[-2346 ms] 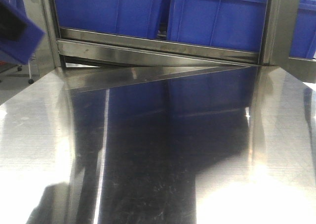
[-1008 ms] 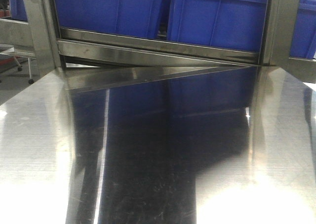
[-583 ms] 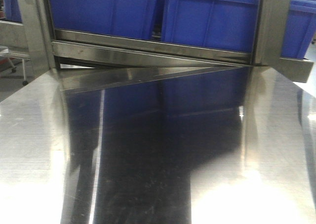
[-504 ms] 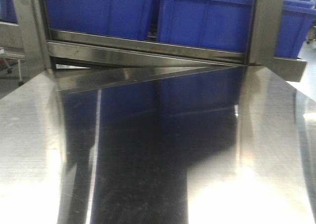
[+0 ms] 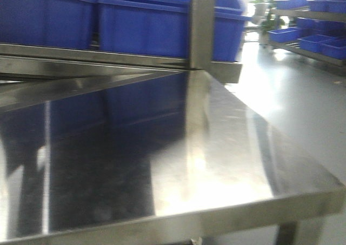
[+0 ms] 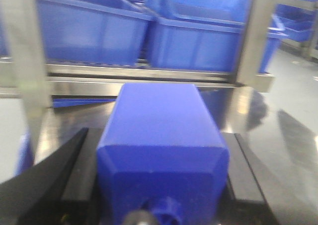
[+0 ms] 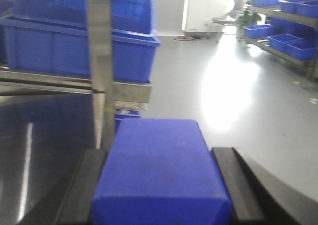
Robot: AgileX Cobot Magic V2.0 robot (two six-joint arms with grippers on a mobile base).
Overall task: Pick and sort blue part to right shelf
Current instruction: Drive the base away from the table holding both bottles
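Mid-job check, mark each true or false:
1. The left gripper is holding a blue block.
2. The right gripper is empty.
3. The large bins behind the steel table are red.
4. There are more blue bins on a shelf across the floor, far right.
1. True. The left gripper is closed around a blue block with a small round neck at its near end.
2. False. The right gripper has the blue part between its black fingers.
3. False. The large bins behind the steel table are blue.
4. True. Smaller blue bins sit on a far shelf past the open floor.
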